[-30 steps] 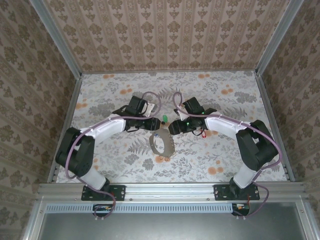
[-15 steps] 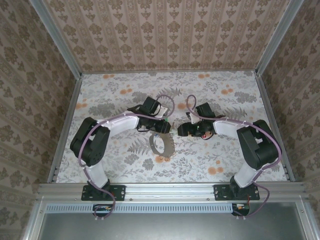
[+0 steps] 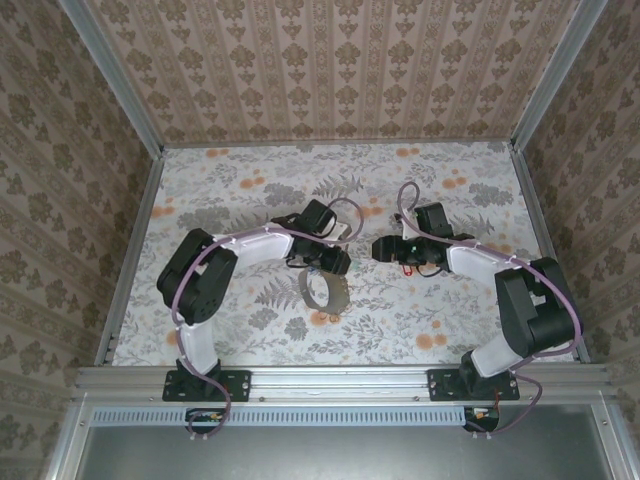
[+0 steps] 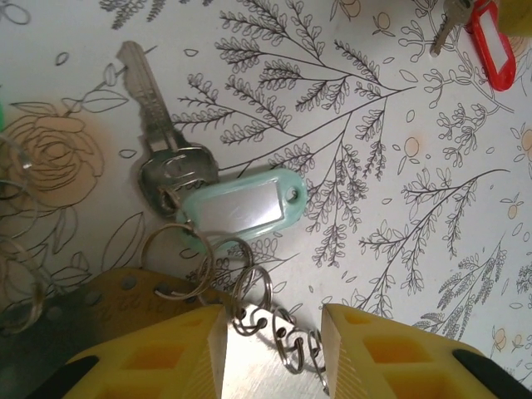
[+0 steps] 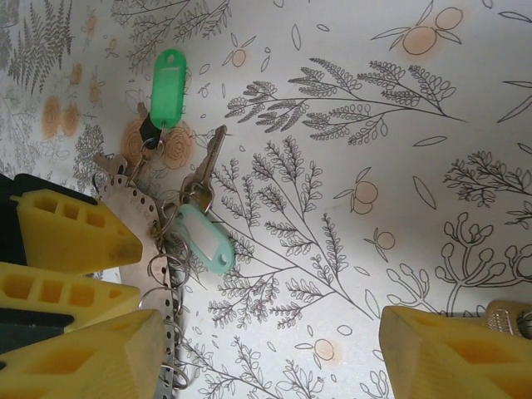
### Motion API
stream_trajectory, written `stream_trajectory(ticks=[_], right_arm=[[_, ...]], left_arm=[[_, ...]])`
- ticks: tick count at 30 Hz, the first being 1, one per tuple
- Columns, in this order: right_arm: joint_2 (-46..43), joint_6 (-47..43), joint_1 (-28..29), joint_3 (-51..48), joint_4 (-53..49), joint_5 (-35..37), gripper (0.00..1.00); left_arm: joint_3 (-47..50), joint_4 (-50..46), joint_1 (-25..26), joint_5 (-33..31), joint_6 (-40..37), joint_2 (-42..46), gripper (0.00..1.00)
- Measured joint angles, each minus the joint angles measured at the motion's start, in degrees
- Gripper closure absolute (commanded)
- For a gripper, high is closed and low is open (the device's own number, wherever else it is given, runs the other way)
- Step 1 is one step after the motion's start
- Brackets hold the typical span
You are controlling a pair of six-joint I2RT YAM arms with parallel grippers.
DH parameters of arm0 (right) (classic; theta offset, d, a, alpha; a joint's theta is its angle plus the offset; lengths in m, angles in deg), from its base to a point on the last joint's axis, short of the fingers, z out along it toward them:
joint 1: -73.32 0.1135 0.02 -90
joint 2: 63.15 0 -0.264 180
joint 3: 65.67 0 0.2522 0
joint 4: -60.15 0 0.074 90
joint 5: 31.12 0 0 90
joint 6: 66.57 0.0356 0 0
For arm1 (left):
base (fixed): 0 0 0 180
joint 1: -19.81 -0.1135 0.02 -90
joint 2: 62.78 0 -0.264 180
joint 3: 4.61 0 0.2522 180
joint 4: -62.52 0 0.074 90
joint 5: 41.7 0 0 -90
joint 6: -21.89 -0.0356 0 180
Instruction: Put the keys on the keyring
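While the left gripper (image 4: pixel 270 353) stands partly closed, its 2 yellow fingers (image 4: pixel 166 357) apart over the perforated keyring strap (image 5: pixel 125 206), a chain (image 4: pixel 287 337) of small rings runs out between them. The mint-tagged key (image 4: pixel 241 204) lies just past the fingertips, hooked to those rings. The green-tagged key (image 5: pixel 166 79) lies beside the strap's far end; whether it is linked to a ring is hard to tell. The red-tagged key (image 4: pixel 490 41) lies well apart from the rings on the floral table (image 4: pixel 399 208). The right gripper (image 5: pixel 266 353) hovers near the left one, jaws wide apart, holding nothing.
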Motion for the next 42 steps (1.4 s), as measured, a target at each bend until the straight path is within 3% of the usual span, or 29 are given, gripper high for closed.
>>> stream_trajectory(ticks=[11, 22, 27, 33, 42], right_arm=[[-4.11, -0.02, -2.14, -1.05, -0.07, 0.94, 0.29], [-5.51, -0.07, -2.67, -2.40, -0.52, 1.22, 0.31], [-5.51, -0.31, -2.60, -2.54, -1.18, 1.20, 0.33], [-4.48, -1.60, 1.31, -2.05, -2.08, 0.76, 0.38], [4.42, -3.91, 9.92, 3.56, -2.32, -1.73, 0.55]], left_arm=[[-0.55, 0.07, 2.12, 0.79, 0.02, -1.03, 0.67], [1.62, 4.85, 3.26, 9.99, 2.51, -0.96, 0.68], [4.37, 3.43, 1.70, 10.03, 2.58, 2.45, 0.70], [5.57, 2.56, -4.11, 8.13, 1.70, 8.94, 0.72], [9.44, 2.19, -5.92, 7.06, 1.49, 9.53, 0.76]])
